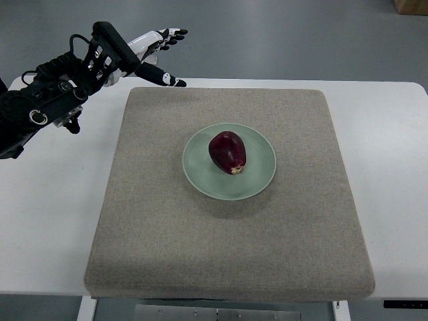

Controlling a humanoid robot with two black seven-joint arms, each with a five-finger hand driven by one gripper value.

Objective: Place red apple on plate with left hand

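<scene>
From my remote seat I see the red apple [227, 152] lying on its side on the pale green plate [257, 177], a little left of the plate's centre, with its stem end turned toward the lower right. The plate sits near the middle of a square grey felt mat [167, 227], and the mat covers most of the white table [47, 221]. My left hand [144, 53] is up at the top left of the view, above the table's far edge and just off the mat's far left corner, well apart from the plate. Its fingers [167, 35] are stretched out and spread, pointing to the right, and they grip nothing. The black forearm [40, 103] runs back to the left edge.
</scene>
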